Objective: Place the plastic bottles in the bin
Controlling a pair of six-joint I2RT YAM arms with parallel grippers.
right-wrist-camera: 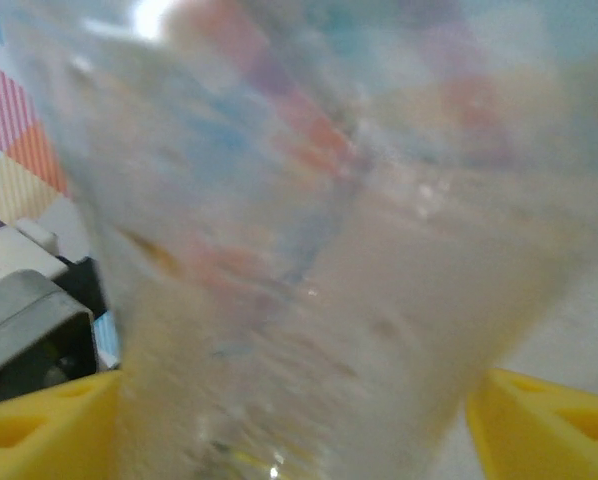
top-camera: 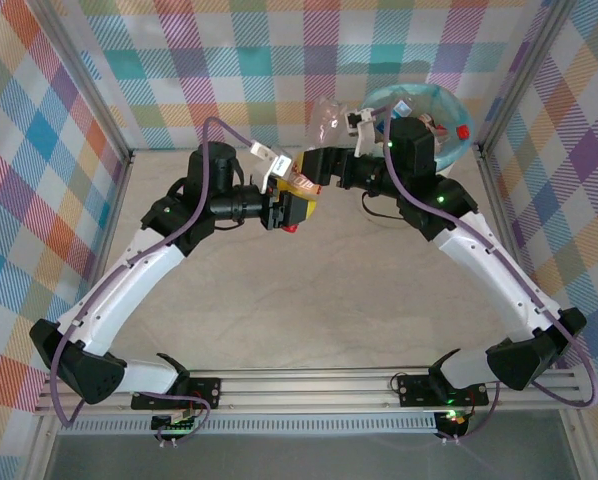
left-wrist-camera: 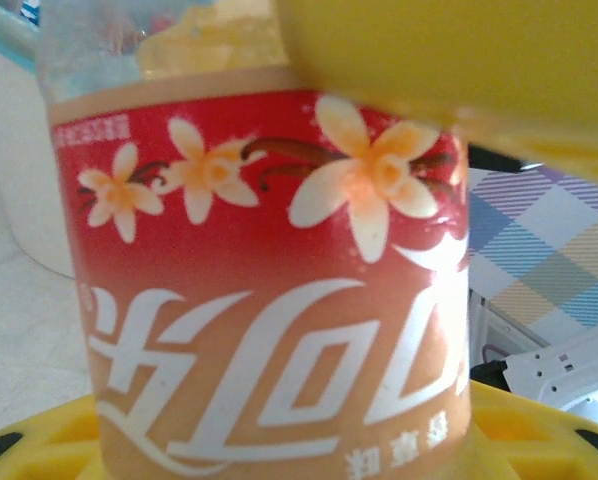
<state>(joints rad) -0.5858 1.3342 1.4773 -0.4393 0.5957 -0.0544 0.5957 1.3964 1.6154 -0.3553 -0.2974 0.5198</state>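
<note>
Plaid walls (top-camera: 79, 80) ring a pale bench (top-camera: 309, 310), above which the left tool (top-camera: 291, 205) is clamped on a red-labelled bottle (left-wrist-camera: 269, 300) and the right tool (right-wrist-camera: 299, 430) straddles a clear bottle (right-wrist-camera: 309, 250), its grip impossible to judge, near the teal-lined bin (top-camera: 447, 103) at the far-right corner.

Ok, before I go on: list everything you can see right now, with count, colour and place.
red-label bottle: one, red and orange label with pale flowers, held over the table's far middle.
clear bottle: one, see-through, next to the bin.
bin: one, teal liner, far right corner.
bottles in the bin: count unclear, one red cap shows.
table: one, beige, under both arms.
walls: multicolour plaid, on three sides.
left gripper: yellow-fingered, shut on the red-label bottle.
right gripper: yellow-fingered, the clear bottle sits between its jaws; whether it grips is unclear.
</note>
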